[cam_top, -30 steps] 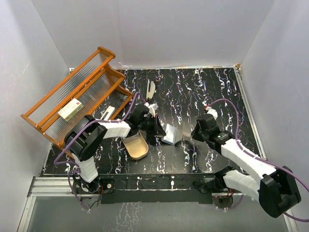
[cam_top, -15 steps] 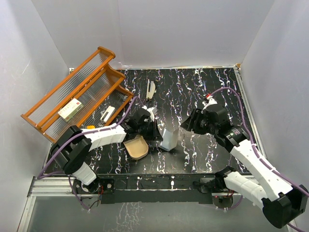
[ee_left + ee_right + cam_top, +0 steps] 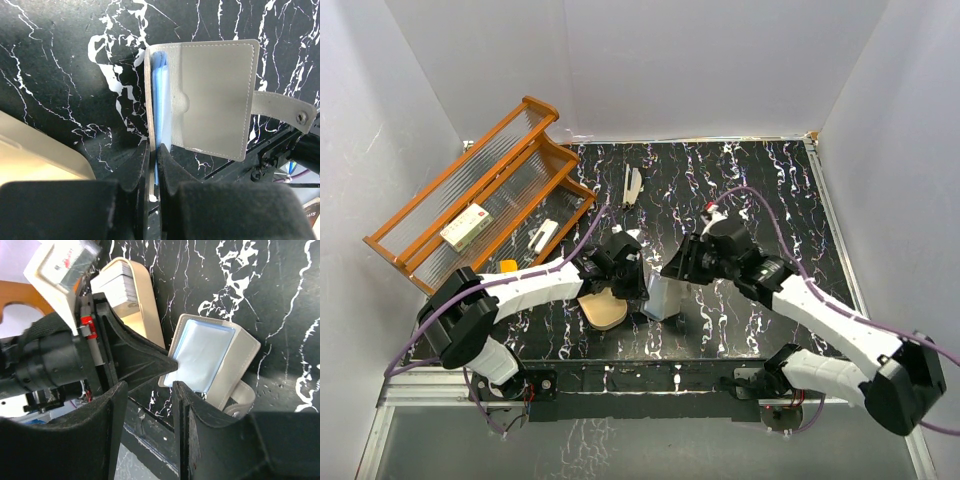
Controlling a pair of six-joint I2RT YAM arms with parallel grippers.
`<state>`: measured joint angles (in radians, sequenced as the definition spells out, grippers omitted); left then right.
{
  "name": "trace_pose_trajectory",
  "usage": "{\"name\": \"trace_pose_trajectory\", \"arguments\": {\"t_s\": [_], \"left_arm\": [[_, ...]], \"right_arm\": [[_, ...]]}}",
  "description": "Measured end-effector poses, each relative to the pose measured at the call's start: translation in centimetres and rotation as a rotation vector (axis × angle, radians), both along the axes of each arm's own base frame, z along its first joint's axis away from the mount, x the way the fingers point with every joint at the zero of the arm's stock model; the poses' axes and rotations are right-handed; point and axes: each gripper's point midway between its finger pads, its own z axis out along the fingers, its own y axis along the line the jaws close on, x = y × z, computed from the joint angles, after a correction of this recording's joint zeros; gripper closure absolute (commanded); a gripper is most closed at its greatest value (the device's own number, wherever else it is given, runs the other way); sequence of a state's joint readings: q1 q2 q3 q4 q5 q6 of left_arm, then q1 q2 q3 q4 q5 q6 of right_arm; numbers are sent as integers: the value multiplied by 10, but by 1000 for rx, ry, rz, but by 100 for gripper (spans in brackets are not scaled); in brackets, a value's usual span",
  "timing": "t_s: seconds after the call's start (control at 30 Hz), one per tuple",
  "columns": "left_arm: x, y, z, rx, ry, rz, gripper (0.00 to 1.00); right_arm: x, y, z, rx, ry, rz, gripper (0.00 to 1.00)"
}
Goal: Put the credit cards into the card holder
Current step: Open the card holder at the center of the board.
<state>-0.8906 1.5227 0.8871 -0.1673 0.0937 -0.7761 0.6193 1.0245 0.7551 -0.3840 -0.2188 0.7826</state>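
Left jaws clamped on the card holder [image 3: 210,95] edge, right jaws open beside it. The credit cards [image 3: 120,287] sit in the tray [image 3: 146,315] just beyond, toward the desk [image 3: 740,180] left edge.

Overhead view is bright and even, light pouring from above, white walls [image 3: 670,70] glowing, only soft shadows on the black desk [image 3: 765,180]. Left wrist view: left fingers [image 3: 75,212] a dark blur up close. Right wrist view: right fingers [image 3: 225,447] soft, middle crisp.
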Motion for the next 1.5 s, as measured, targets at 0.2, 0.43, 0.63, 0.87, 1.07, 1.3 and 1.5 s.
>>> {"name": "trace_pose_trajectory", "arguments": {"t_s": [0.2, 0.43, 0.63, 0.87, 1.07, 1.3, 1.5], "left_arm": [[-1, 3, -1, 17, 7, 29, 92], [-2, -2, 16, -70, -29, 30, 88], [-12, -8, 10, -145, -17, -4, 88], [-14, -12, 10, -184, -22, -23, 86], [-19, -11, 4, -197, -9, -29, 87], [-19, -11, 3, -201, -10, -29, 88], [-20, -11, 3, -201, -10, -30, 87]], "right_arm": [[0, 11, -49, -54, 75, -8, 64], [-15, -10, -106, -142, 145, -39, 66], [-18, -12, -119, -135, 134, -41, 66], [-12, -8, -121, -115, 113, -42, 65], [-8, -3, -117, -87, 105, -52, 59], [-9, 1, -109, -16, 114, -89, 52], [-7, 7, -101, 40, 123, -100, 46]]}}
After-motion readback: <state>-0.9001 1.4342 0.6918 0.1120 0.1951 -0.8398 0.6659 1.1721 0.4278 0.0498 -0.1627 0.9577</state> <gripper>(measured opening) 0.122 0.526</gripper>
